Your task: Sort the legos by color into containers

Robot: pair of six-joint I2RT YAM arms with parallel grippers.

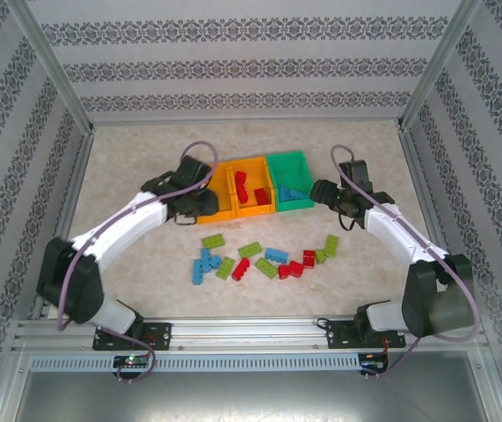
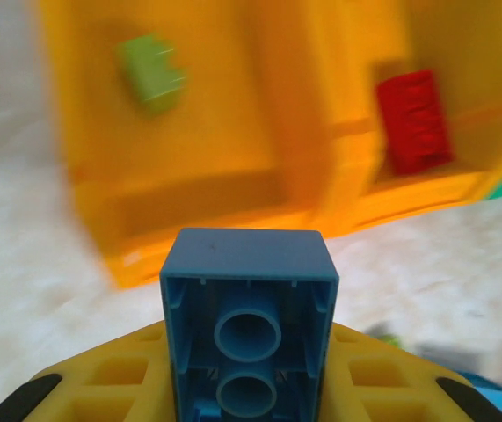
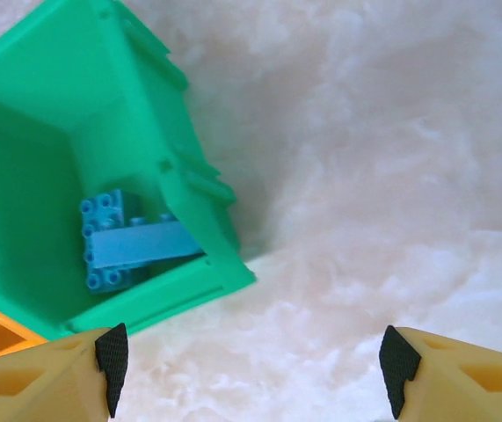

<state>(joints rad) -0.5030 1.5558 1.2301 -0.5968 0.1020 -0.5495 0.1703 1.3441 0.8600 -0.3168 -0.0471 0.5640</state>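
left end effector [image 2: 249, 397] grips a blue brick [image 2: 249, 299] just short of two orange bins [image 2: 224, 189].

No words, brand marks or numbers can be read on the legos [image 1: 240, 268], the containers [image 1: 287, 158] or the patterned walls [image 1: 233, 66]; the left wrist view is too blurred to show any lettering.

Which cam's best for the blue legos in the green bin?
Right wrist: it looks straight into the green bin, and the blue legos are large and sharp, studs visible. Top external shows them as a small blue patch. Left wrist catches a blurred green sliver of the bin.
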